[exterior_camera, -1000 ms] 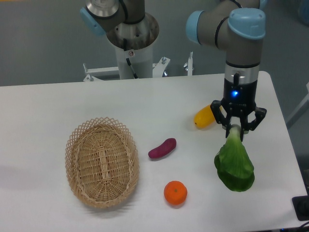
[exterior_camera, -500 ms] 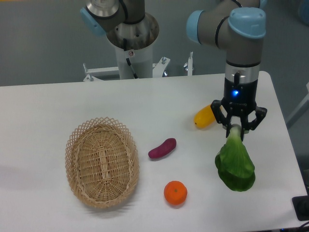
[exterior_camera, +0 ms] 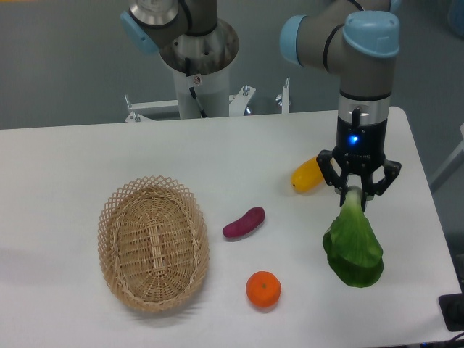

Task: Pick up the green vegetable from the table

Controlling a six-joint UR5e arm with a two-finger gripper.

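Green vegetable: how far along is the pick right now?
Done: the gripper is closed on the pale stem of the green vegetable. In hand: the leafy body hangs below the fingers, over the table; its tip has cleared the surface. Left: nothing, it is already raised clear of the table.

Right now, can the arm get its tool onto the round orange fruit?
Probably not yet: the tool is shut on the leafy green vegetable. The round orange fruit itself sits uncovered on the white table.
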